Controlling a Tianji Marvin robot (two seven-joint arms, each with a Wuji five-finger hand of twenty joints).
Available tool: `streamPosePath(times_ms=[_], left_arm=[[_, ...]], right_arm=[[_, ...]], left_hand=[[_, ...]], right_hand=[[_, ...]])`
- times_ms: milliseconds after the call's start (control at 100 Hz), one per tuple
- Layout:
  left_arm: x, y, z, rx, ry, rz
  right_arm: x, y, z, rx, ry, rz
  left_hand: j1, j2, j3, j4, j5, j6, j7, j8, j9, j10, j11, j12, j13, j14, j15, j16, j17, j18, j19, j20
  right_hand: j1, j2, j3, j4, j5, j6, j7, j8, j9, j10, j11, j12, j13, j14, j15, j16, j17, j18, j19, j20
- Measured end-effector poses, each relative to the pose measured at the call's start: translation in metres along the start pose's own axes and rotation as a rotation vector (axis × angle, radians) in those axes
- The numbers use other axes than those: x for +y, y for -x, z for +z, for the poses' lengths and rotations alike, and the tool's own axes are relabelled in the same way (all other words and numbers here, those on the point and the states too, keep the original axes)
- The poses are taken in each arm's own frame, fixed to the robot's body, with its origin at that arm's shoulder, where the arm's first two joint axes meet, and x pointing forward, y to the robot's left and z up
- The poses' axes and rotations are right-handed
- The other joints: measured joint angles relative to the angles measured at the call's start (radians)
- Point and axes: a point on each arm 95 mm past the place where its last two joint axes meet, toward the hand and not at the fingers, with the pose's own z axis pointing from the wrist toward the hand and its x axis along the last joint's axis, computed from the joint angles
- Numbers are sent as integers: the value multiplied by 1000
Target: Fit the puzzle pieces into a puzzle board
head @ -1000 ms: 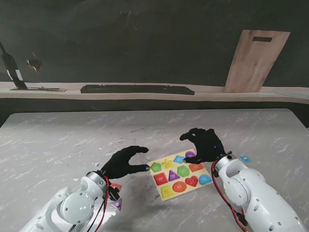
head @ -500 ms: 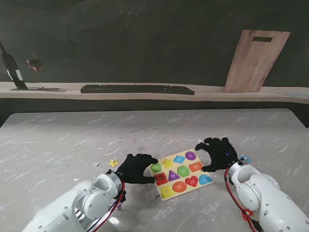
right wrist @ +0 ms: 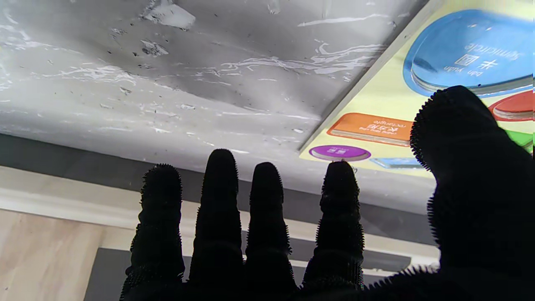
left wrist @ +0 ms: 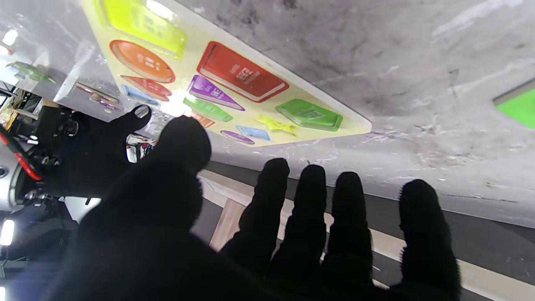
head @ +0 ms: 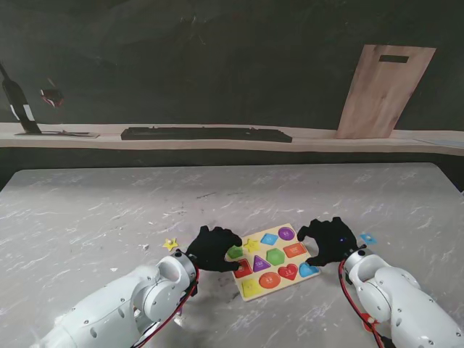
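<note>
1. Nearest to me, the left hand [head: 214, 249] has come down over the last second and now sits at the left edge of the puzzle board [head: 253, 288], its fingers spread and holding nothing, fingertips by the green pentagon [head: 235, 252].
2. Level with it on the other side, the right hand [head: 330, 241] has drawn back off the board's far corner and come to the right edge, also spread wide and empty, its thumb over the blue semicircle [right wrist: 468, 54].
3. Between the two hands the board lies flat on the table [head: 109, 203] (most recesses look empty).
4. Just to the left of the left hand and a little farther off lies a loose yellow star [head: 170, 244]; just to the right of the right hand, a small blue piece [head: 368, 238].
5. My reading: both hands now bracket the board, probably to steady or square it, and the loose pieces remain to be fitted.
</note>
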Motion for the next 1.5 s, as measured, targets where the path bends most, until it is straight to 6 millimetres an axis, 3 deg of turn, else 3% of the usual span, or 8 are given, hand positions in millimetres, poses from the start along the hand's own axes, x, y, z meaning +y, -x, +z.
streamPosePath(times_ms=[340, 380, 420, 460, 550, 680, 1110, 1500], left_arm=[[10, 1, 14, 15, 42, 109], [11, 2, 16, 15, 51, 125], [12, 3, 18, 12, 57, 137], [12, 4, 20, 8, 62, 148], [12, 5, 24, 1, 81, 176], [9, 4, 29, -22, 117, 222], [-11, 13, 21, 18, 225, 362], [-19, 27, 7, 20, 271, 393]], right_arm=[[-10, -3, -2, 27, 24, 9], [-11, -4, -2, 34, 25, 7], [-12, -5, -1, 40, 24, 4], [-13, -6, 0, 45, 19, -2], [-14, -8, 1, 52, 14, -7], [-13, -9, 2, 59, -2, 4], [-5, -40, 0, 186, -54, 44], [-4, -62, 2, 236, -62, 117]], left_hand=[[0, -12, 59, 0, 53, -16, 157, 71, 52, 0, 95, 107, 1, 4, 123, 111, 59, 0, 67, 72], [0, -12, 59, 0, 53, -16, 161, 71, 52, 0, 103, 112, 2, 4, 128, 113, 61, -1, 68, 81], [0, -12, 59, 0, 53, -16, 163, 71, 52, 0, 104, 116, 2, 4, 136, 122, 65, -1, 70, 82], [0, -12, 59, 0, 53, -16, 163, 71, 52, 0, 104, 118, 2, 4, 139, 123, 65, -1, 72, 90], [0, -12, 59, 0, 52, -16, 164, 73, 53, 0, 105, 122, 2, 4, 140, 125, 71, -1, 75, 95], [0, -20, 68, 0, 42, -18, 206, 103, 59, 0, 128, 143, 2, 6, 150, 135, 75, -1, 78, 106], [65, -86, 123, -31, 92, -55, 211, 31, 96, 0, 118, 143, 35, 7, 153, 147, 85, -1, 79, 119], [104, -87, 69, -31, 98, -88, 193, -6, 125, 0, 103, 130, 44, 7, 149, 147, 85, -2, 79, 119]], right_hand=[[69, 6, -44, 15, 183, -35, 64, 24, 186, -52, 75, 37, 93, -26, 148, 101, 58, 0, 55, 78], [51, -8, 28, 0, 207, -36, 68, 24, 214, -62, 84, 41, 98, -28, 165, 110, 65, 0, 62, 88], [13, -70, 248, -3, 234, -36, 74, 24, 247, -72, 85, 43, 115, -37, 182, 121, 70, 0, 63, 99], [-24, -110, 383, -25, 248, -35, 78, 13, 270, -79, 88, 47, 129, -38, 197, 126, 79, 0, 70, 102], [-37, -141, 469, -133, 259, -33, 133, -91, 337, -99, 98, 49, 140, -38, 225, 144, 92, 0, 78, 110], [-30, -164, 478, -177, 275, -5, 182, -151, 393, -113, 101, 49, 181, -38, 254, 158, 104, 0, 84, 112], [-29, -172, 478, -179, 288, 68, 263, -173, 414, -109, 114, 58, 195, -38, 261, 163, 114, 0, 93, 113], [-36, -173, 478, -205, 319, 71, 281, -172, 432, -110, 161, 76, 223, 73, 333, 197, 114, 0, 93, 113]])
